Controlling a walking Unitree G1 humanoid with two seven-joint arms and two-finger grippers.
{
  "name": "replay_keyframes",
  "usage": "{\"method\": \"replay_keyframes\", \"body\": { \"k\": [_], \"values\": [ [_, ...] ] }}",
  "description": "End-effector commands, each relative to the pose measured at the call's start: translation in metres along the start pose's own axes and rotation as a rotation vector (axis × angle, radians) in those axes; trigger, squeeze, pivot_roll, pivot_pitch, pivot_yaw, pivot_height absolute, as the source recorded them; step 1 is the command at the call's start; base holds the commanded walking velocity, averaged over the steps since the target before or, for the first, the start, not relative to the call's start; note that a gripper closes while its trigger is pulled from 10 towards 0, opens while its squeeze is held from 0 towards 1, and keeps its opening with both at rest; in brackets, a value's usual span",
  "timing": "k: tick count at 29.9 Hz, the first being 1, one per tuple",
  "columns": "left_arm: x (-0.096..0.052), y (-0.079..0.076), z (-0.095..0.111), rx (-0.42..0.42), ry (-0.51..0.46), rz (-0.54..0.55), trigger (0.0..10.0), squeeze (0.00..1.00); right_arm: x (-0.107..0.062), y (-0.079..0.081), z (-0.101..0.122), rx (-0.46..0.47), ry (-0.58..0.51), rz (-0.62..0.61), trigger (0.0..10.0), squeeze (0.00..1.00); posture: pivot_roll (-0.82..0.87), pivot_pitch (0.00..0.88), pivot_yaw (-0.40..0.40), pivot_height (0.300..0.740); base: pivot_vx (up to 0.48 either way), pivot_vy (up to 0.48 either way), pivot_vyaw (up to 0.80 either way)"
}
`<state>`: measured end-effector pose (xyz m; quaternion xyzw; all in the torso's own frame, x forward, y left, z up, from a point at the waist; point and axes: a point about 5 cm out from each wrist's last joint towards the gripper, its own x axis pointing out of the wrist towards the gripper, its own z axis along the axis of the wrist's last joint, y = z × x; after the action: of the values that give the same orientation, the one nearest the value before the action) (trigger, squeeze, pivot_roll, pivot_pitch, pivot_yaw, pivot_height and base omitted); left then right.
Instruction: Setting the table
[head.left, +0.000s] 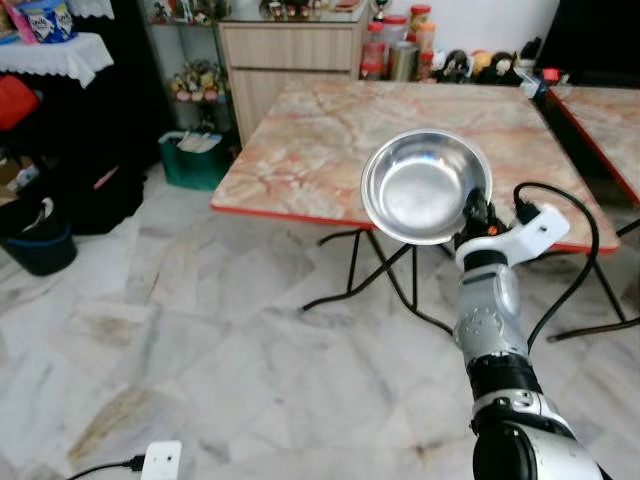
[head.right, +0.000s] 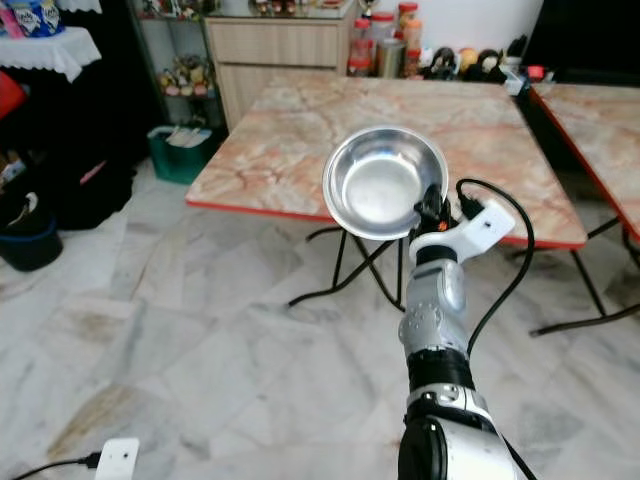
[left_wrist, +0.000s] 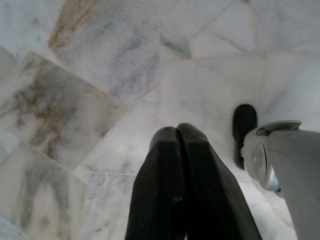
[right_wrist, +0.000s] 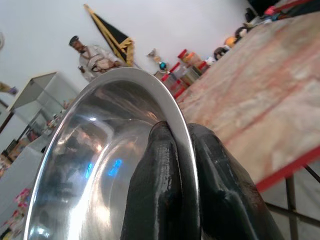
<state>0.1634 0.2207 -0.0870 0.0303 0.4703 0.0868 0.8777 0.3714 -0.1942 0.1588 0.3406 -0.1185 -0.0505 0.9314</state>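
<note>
A shiny steel bowl (head.left: 420, 185) is held up in the air in front of the near edge of a marble-topped table (head.left: 330, 130) with a red rim. My right gripper (head.left: 474, 215) is shut on the bowl's rim (right_wrist: 176, 117), one black finger inside and one outside. The bowl is tilted so its hollow faces me. My left gripper (left_wrist: 177, 132) hangs low over the marble floor with its two fingers pressed together and nothing between them.
A second red-rimmed table (head.left: 605, 120) stands at the right. Jars and bottles (head.left: 400, 45) line the far wall by a wooden cabinet (head.left: 290, 55). A green crate (head.left: 195, 160) and a dark bucket (head.left: 40, 240) sit at the left. The white camera mount on my left arm is above the floor near me.
</note>
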Motion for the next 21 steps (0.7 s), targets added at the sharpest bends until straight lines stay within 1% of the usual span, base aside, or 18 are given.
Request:
{"method": "replay_keyframes", "body": {
  "k": [1,12,21],
  "values": [
    [-0.0002,-0.0042,-0.0012,0.002,0.001,-0.009,10.0,0.0,0.0016,-0.0032,0.0077,0.004,-0.026,-0.008,10.0,0.0,0.02,0.008,0.01,0.74,0.0,0.0,0.0],
    [0.0004,-0.0063,0.0016,0.005,-0.005,-0.005,10.0,0.0,0.001,-0.0031,0.0047,0.001,-0.011,-0.006,10.0,0.0,0.02,0.014,0.007,0.74,0.0,0.0,0.0],
    [0.0006,-0.007,0.003,0.004,-0.01,-0.004,10.0,0.0,0.0006,-0.0045,0.0044,-0.001,-0.008,-0.01,10.0,0.0,0.02,0.018,0.006,0.74,0.27,0.0,0.0]
  ]
}}
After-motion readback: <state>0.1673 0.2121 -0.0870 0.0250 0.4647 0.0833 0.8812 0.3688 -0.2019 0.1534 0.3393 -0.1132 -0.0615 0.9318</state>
